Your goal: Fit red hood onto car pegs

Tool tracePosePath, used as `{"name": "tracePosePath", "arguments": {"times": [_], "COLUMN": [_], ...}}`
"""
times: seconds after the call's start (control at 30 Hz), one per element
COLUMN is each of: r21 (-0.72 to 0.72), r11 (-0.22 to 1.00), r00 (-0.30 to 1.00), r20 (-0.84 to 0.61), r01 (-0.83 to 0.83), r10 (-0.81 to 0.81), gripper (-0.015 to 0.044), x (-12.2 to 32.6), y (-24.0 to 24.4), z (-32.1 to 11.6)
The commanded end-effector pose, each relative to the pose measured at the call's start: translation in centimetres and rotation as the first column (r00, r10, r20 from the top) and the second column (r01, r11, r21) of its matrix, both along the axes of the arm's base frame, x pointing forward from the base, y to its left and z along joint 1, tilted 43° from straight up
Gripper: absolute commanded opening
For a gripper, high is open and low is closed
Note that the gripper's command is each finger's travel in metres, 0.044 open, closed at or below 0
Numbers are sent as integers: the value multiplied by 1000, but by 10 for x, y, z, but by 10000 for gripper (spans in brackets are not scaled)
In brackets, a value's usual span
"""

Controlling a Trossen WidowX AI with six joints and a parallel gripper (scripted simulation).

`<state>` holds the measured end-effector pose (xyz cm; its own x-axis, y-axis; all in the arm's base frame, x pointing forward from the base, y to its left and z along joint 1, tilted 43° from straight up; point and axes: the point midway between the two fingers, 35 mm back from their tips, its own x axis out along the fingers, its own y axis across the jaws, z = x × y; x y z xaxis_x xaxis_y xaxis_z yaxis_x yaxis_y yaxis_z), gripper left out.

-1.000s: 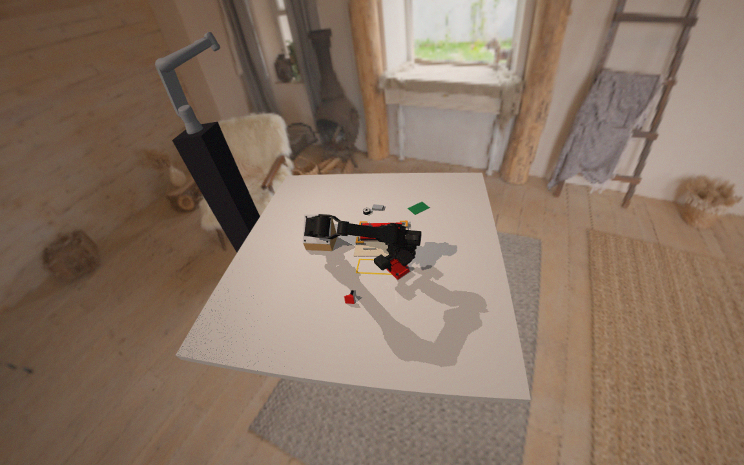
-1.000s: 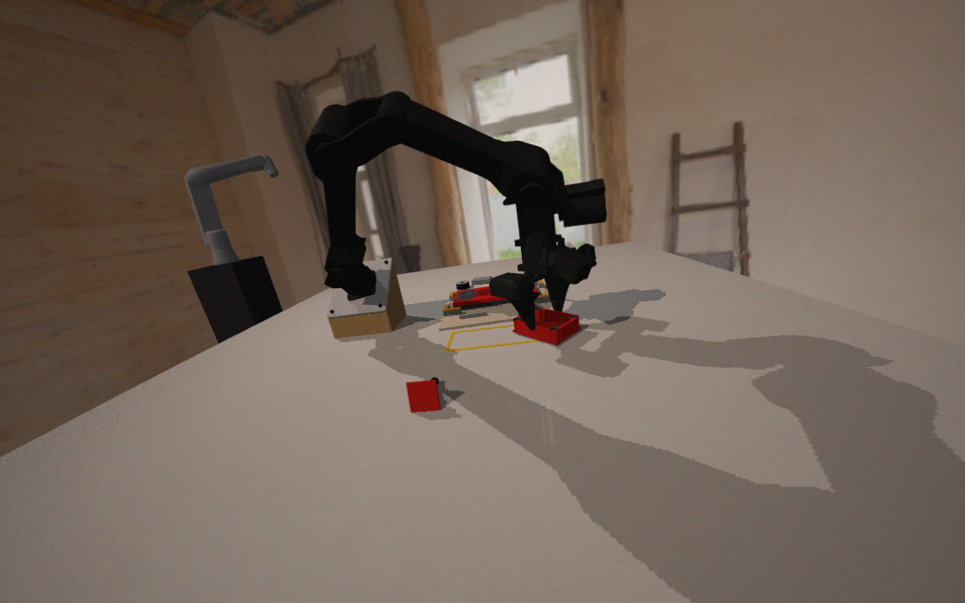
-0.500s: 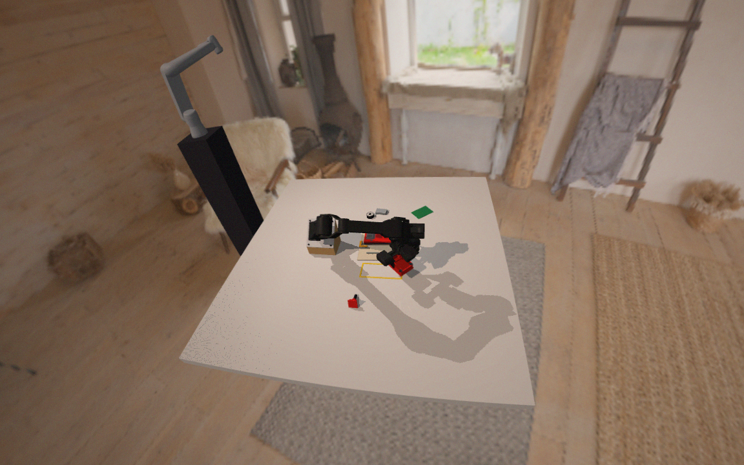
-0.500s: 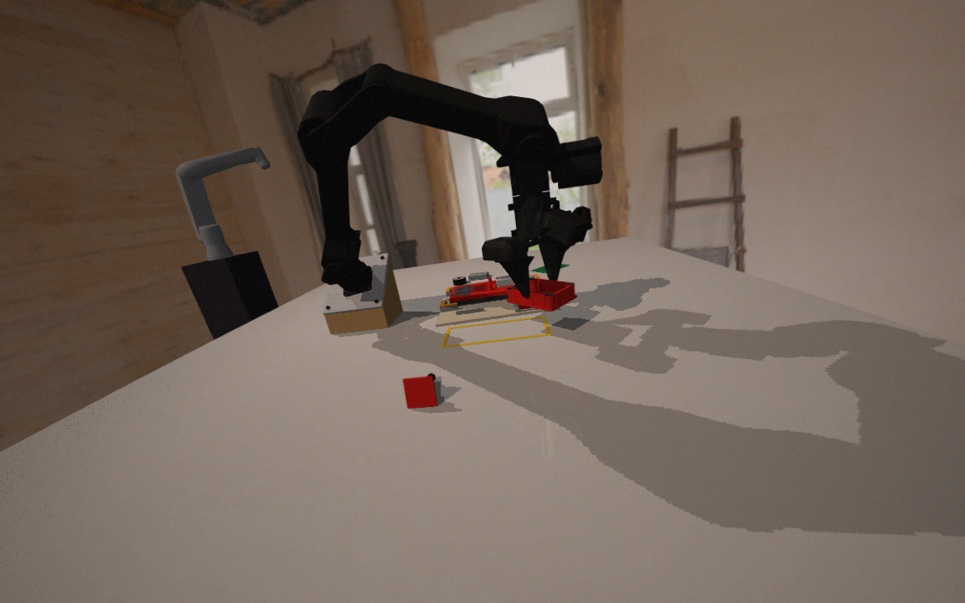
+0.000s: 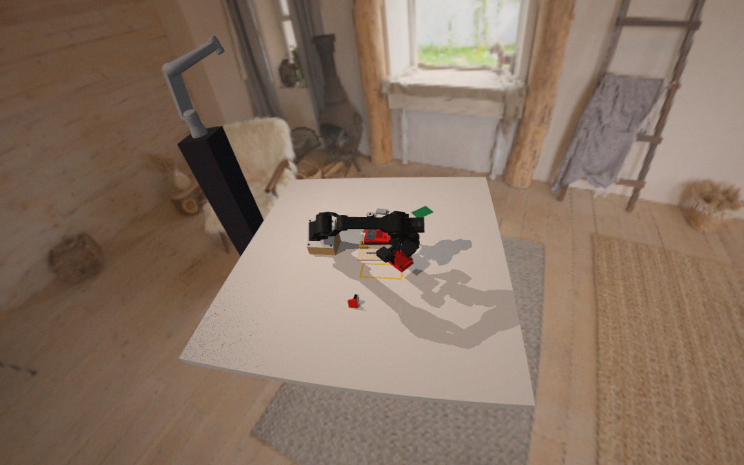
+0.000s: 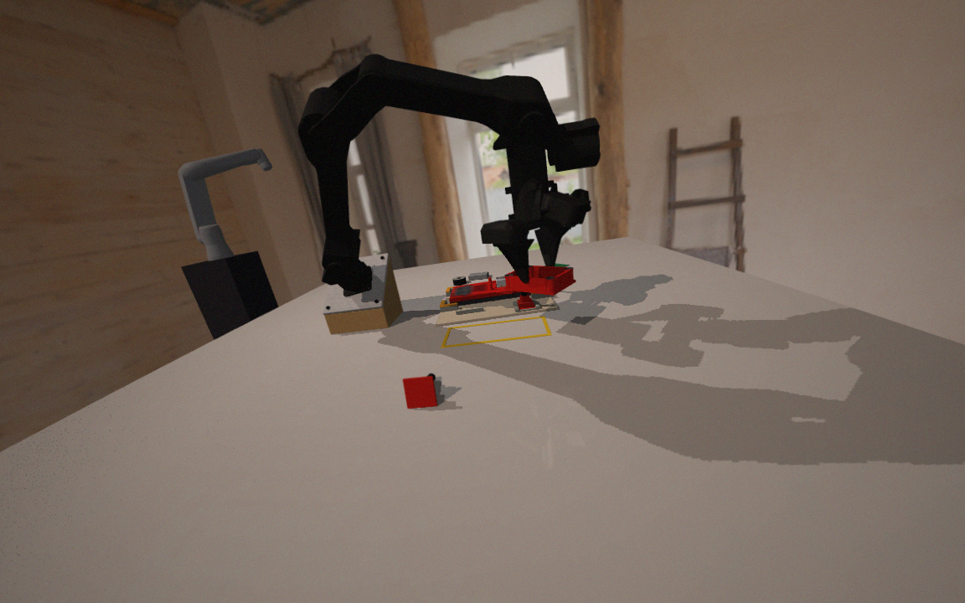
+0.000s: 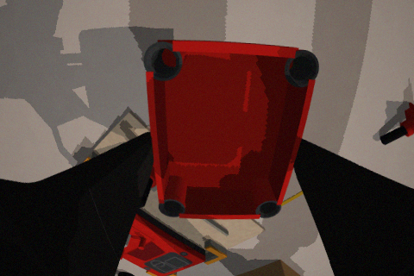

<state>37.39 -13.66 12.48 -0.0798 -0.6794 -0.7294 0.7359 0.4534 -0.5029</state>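
The red hood (image 5: pixel 402 263) (image 6: pixel 549 282) (image 7: pixel 211 112) is a shallow open shell. Its hollow side and dark-ringed corner holes face up toward the wrist camera. My gripper (image 6: pixel 537 272) (image 7: pixel 226 144) is shut on the hood, with one black finger against each long side. The hood hangs above the table, over the right end of the car in the exterior view. The red chassis (image 5: pixel 376 236) (image 6: pixel 473 291) (image 7: pixel 157 250) lies in its jig, whose yellow bracket (image 7: pixel 216 255) shows in the wrist view. The hood and arm hide part of the chassis, and the pegs cannot be made out.
A beige slotted board (image 5: pixel 365 254) (image 6: pixel 456 316) (image 7: pixel 246 231) lies beside the chassis, with a small red part (image 6: pixel 524 301) at its right. Nearer are a yellow outline (image 5: pixel 380 278) and a red block (image 5: pixel 353 303) (image 6: pixel 420 392). A green patch (image 5: pixel 422 211) lies at the back.
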Motion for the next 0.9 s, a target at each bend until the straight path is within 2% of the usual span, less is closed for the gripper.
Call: {"name": "tracePosePath", "arguments": {"times": [0.0, 0.43, 0.87], "r21": [8, 87, 225], "r11": [998, 943, 821], "r00": [996, 895, 667], "r20": [-58, -299, -489], "r01": [-63, -321, -525], "r10": [63, 332, 561], "gripper": [0, 0, 0], "x": [-2, -10, -18], "y": [1, 5, 9], "z": [-1, -2, -4]}}
